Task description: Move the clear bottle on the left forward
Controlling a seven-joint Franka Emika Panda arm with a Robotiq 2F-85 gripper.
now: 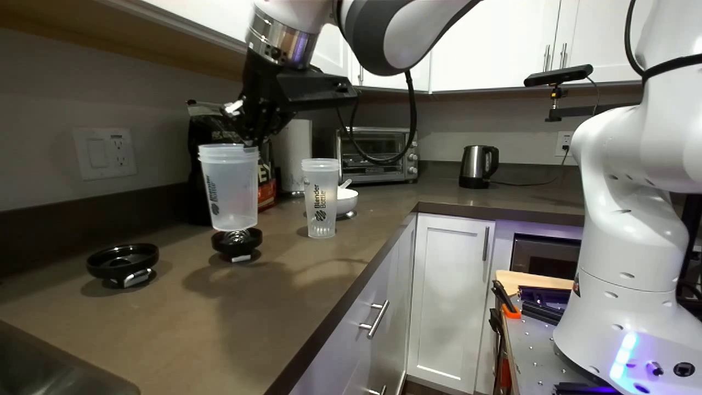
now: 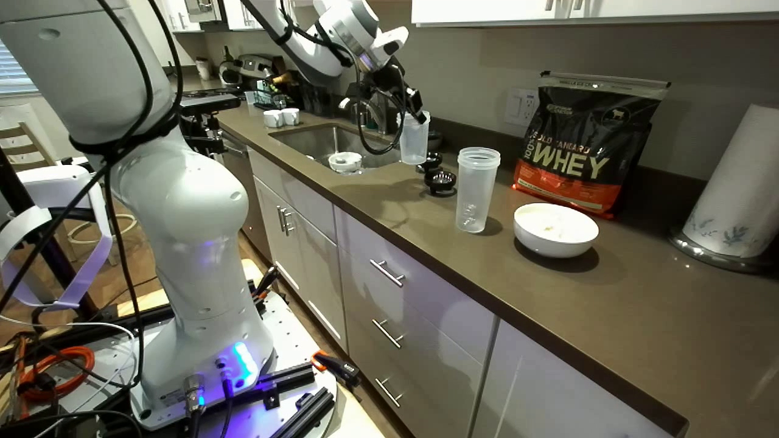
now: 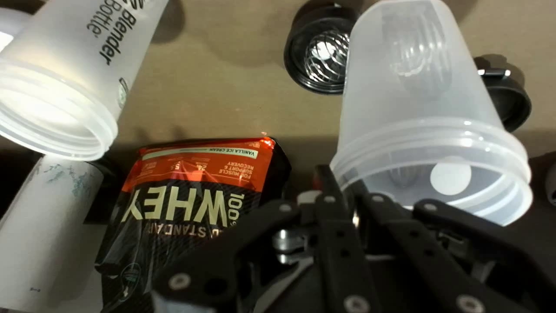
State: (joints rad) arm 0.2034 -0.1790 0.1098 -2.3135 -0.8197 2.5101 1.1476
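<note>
Tool (image 3: 342, 184) pinches wide bottle (image 1: 233, 192) by its rim above bench (image 1: 181, 329); carry step likely in hand, next calling for gentle forward set-down.

In an exterior view, gripper (image 2: 421, 117) meets clear bottle (image 2: 414, 145) at rim. From that bottle, 2 black lids (image 2: 440, 180) lie at 5 o'clock; another translucent bottle (image 2: 476, 193) stands upright at 4 o'clock.

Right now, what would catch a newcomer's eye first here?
The clear cup probably comes first: the jaws hold it by its rim above the counter. The big white robot arm beside that counter looms in both exterior views. Then there's the black and orange bag standing near the wall.
</note>
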